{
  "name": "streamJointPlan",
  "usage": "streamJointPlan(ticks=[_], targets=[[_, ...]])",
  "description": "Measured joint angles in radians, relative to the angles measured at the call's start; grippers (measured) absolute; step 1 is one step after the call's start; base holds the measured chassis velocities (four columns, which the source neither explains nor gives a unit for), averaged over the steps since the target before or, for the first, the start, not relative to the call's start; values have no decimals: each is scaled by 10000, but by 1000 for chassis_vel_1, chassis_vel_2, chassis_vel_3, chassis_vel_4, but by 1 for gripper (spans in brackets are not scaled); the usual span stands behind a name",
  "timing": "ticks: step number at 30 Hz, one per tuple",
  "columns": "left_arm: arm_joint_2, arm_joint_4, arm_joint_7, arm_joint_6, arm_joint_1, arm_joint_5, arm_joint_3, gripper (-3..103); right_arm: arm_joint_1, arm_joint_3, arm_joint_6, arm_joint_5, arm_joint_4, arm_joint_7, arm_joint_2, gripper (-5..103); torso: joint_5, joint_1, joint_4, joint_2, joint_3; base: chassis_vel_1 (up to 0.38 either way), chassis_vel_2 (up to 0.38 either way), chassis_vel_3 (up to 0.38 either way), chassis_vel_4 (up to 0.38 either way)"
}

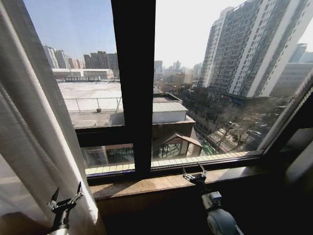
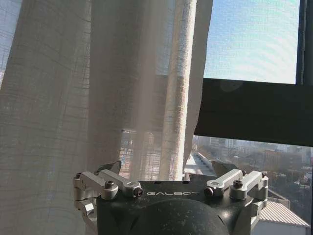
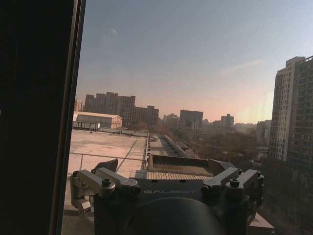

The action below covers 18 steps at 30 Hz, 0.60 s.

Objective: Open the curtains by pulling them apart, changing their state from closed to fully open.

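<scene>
A sheer cream curtain (image 1: 34, 122) with vertical pleats hangs gathered at the left of the window. It leaves most of the glass bare. My left gripper (image 1: 67, 192) stands open low in front of the curtain's inner edge, with nothing between its fingers. In the left wrist view the curtain (image 2: 98, 98) hangs just beyond the open left gripper (image 2: 166, 169). My right gripper (image 1: 194, 170) is open over the windowsill, right of the centre bar. In the right wrist view the right gripper (image 3: 164, 166) faces the glass, open and holding nothing.
A broad black window bar (image 1: 133, 83) runs down the middle, and a lower crossbar (image 1: 100, 136) branches off to its left. A brown stone sill (image 1: 161, 183) lies below the glass. The right side is dark, with a slanted frame edge (image 1: 286, 115). Rooftops and towers lie outside.
</scene>
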Motion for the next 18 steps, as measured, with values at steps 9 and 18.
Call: streamJointPlan(ticks=[9,18], targets=[[965,-622,-1190,2307,-936,-234,1593,100,0,0,0,0,0,0,0,100,0,0,-1,0,2,0,0,0,0],[1914,-1237,-2347,4569,-1861,-474,3159,100,0,0,0,0,1,0,0,100,1,1,-1,-1,2,0,0,0,0]])
